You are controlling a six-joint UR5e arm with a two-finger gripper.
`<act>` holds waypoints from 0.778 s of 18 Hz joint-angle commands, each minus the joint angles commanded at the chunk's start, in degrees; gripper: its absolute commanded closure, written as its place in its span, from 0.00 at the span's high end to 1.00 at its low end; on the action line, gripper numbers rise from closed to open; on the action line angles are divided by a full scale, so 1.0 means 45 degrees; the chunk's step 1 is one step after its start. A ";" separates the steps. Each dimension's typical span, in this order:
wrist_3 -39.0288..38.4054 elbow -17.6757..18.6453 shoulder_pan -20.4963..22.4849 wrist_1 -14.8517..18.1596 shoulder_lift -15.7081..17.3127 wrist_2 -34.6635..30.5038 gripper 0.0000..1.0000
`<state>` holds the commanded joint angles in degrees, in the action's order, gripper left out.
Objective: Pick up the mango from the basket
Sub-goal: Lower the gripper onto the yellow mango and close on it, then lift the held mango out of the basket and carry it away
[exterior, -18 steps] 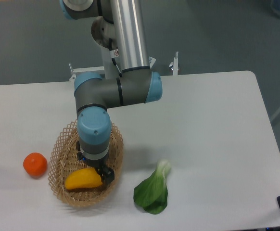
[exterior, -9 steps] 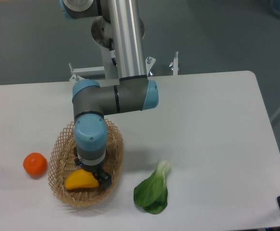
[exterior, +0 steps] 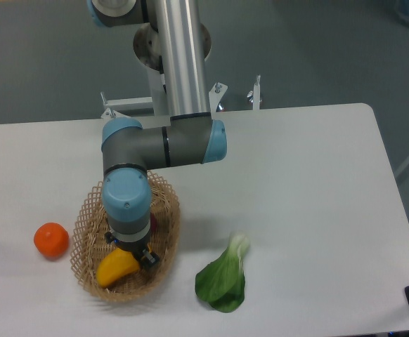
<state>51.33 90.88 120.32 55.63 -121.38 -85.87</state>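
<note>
Fixed overhead view of the worktop. The mango [exterior: 116,267], a smooth, elongated yellow-orange fruit with a slight curve, lies tilted in the near half of the basket [exterior: 92,284], its upper right end meeting the gripper [exterior: 135,254]. The gripper comes down from above at that end of the fruit; the wrist housing hides the fingers, so it cannot be told whether the jaws are parted or clamped on the fruit. Only a small dark part of the gripper shows just right of the mango.

The basket is an oval, shallow piece of tan woven wicker with an open lattice rim, resting on the worktop [exterior: 310,182] near its front left. A small dark red item [exterior: 154,222] is partly visible inside the basket beside the wrist; what it is cannot be told.

The arm [exterior: 155,144] stands directly over the basket and covers much of its interior: a grey-and-blue elbow joint, a blue-capped wrist, and a polished metal tube rising out of the top of the view.

A round orange [exterior: 51,240] with a dull, dimpled skin sits just left of the basket, apart from it. A leafy green vegetable [exterior: 223,279] with a pale stalk lies to the right of the basket, not touching it. The worktop is plain, matte white with rounded corners.
</note>
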 joint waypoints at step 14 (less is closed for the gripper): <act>0.0175 0.0801 0.1267 0.0156 0.2147 0.1169 0.41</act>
<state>52.12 94.48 126.02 56.34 -111.72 -80.61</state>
